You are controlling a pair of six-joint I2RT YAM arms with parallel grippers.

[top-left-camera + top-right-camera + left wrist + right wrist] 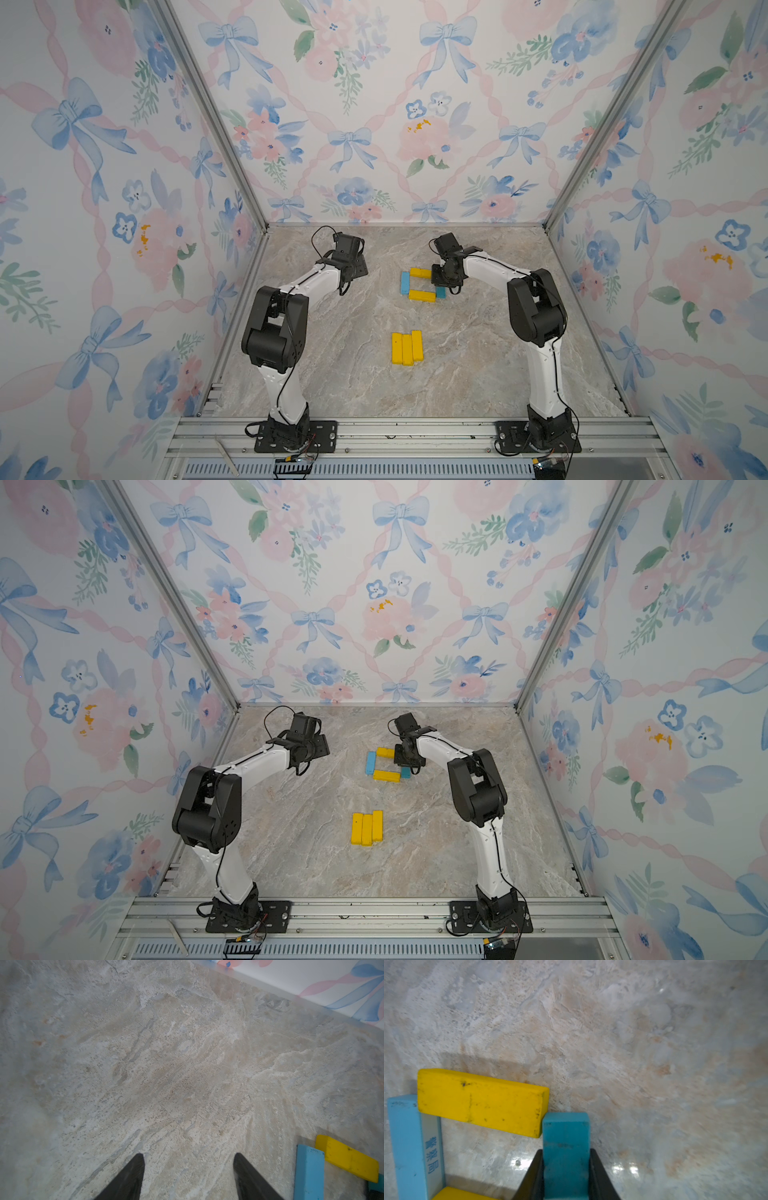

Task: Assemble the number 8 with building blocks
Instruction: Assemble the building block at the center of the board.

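A half-built figure lies on the marble table [332, 374]. It has a light blue block [404, 283] on its left side, a yellow block [420, 273] across the far end and another yellow block [422, 296] across the near end. My right gripper [566, 1153] is opening around the teal block [565, 1130], which stands on the figure's right side, its far end beside the yellow block [481, 1101]. In a top view the teal block [440, 292] is mostly hidden under that gripper. My left gripper [189, 1157] is open and empty, left of the figure.
Three yellow blocks [407, 348] lie side by side nearer the front, between the two arms. Flowered walls [374, 124] close the table at the back and both sides. An aluminium rail [415, 432] runs along the front.
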